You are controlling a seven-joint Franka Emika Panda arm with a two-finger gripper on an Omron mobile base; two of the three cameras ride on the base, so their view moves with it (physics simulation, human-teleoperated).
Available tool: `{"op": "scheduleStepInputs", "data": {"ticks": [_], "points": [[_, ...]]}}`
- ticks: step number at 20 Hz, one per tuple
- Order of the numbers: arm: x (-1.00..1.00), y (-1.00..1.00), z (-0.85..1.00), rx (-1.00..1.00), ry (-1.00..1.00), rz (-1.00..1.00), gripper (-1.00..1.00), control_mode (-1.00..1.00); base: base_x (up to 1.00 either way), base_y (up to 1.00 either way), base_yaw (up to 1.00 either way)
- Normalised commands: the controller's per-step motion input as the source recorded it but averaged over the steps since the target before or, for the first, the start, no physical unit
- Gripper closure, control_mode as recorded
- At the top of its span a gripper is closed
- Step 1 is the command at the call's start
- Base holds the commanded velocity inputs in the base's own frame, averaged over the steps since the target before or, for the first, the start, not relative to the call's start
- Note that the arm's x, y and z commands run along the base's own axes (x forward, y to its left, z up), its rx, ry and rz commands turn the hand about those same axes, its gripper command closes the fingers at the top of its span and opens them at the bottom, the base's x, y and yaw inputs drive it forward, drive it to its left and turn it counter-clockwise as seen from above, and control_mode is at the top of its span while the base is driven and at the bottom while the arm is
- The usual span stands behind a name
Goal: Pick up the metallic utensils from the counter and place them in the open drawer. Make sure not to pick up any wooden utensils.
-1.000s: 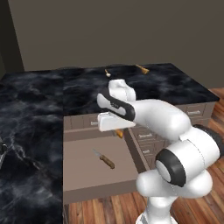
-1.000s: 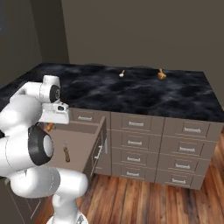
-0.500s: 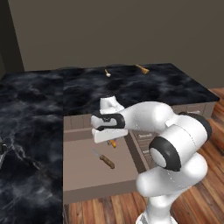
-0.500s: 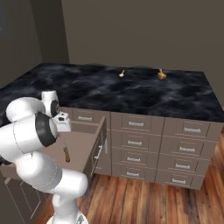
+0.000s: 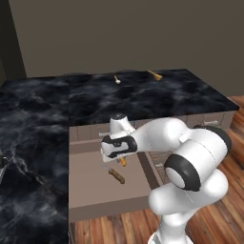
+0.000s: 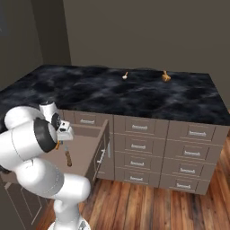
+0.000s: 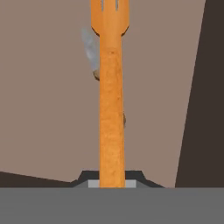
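My gripper [image 5: 119,156] hangs low over the open drawer [image 5: 109,205], shut on the slim orange fork [image 5: 123,161]. In the hand view the fork [image 7: 111,96] runs straight out from the fingertips, tines far end, above the drawer floor [image 7: 48,113]. The knife [image 5: 116,176] with its dark brown handle lies on the drawer floor just below the fork; its grey blade [image 7: 89,48] peeks out behind the fork. From the right base view, the gripper [image 6: 60,140] is beside the knife [image 6: 68,158] inside the drawer [image 6: 101,148]. A wooden spoon [image 5: 154,75] lies at the back of the black counter [image 5: 143,97].
A small utensil with a pale head [image 5: 117,80] lies on the counter left of the spoon; both also appear as the utensil [image 6: 125,75] and the spoon [image 6: 165,77]. Closed drawers [image 6: 139,146] line the cabinet front to the right. A wood floor [image 6: 148,206] lies below.
The hand has come down from counter height into the open drawer, carrying the fork. The knife in the drawer has not moved.
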Motion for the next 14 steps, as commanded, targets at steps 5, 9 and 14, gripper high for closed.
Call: {"op": "scheduleStepInputs", "data": {"ticks": [5, 9, 14], "points": [[0.0, 0.0, 0.0, 0.08, 0.0, 0.13, 1.0, -1.0, 0.0, 0.0, 0.0], [0.0, 0.0, -0.01, 0.05, 0.08, 0.17, 1.0, -1.0, 0.0, 0.0, 0.0], [0.0, 0.18, -0.28, 0.0, 0.07, 0.21, 1.0, -1.0, 0.0, 0.0, 0.0]]}}
